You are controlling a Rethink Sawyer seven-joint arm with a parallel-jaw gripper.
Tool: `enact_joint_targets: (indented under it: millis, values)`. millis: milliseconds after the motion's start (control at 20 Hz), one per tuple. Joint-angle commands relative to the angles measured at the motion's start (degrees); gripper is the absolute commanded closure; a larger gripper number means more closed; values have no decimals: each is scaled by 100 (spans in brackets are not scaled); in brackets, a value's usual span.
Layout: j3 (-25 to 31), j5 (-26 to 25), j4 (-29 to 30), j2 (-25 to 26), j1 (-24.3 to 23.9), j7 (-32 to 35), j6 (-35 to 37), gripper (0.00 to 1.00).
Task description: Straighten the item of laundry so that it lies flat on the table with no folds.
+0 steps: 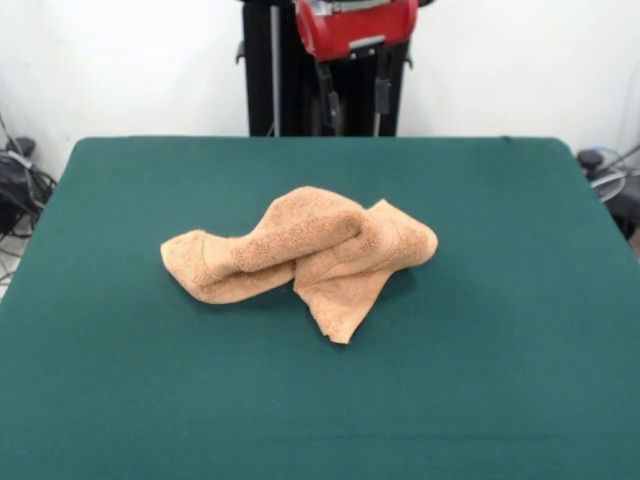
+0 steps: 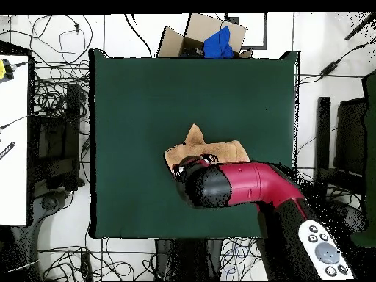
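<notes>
Still crumpled, unlabelled orange towel [image 1: 310, 255] mid green table [image 1: 500, 330], folds overlapping.

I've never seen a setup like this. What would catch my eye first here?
Probably the orange towel, lying crumpled and twisted near the middle of the green table. Next, the red and black arm, which from overhead reaches over the table and covers part of the towel. The end effector is open and empty.
</notes>
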Motion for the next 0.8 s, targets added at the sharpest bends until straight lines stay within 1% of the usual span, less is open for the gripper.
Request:
enact_joint_targets:
  millis: [50,200,350,550,800]
  values:
    - [-227,384,-196,-253,184,623,849,0]
    - [-201,396,-225,-260,147,497,919,0]
    - [-123,426,-267,-92,38,364,904,0]
    - [-85,578,-460,-166,108,378,1172,0]
    - [-24,713,-512,-220,98,314,1297,0]
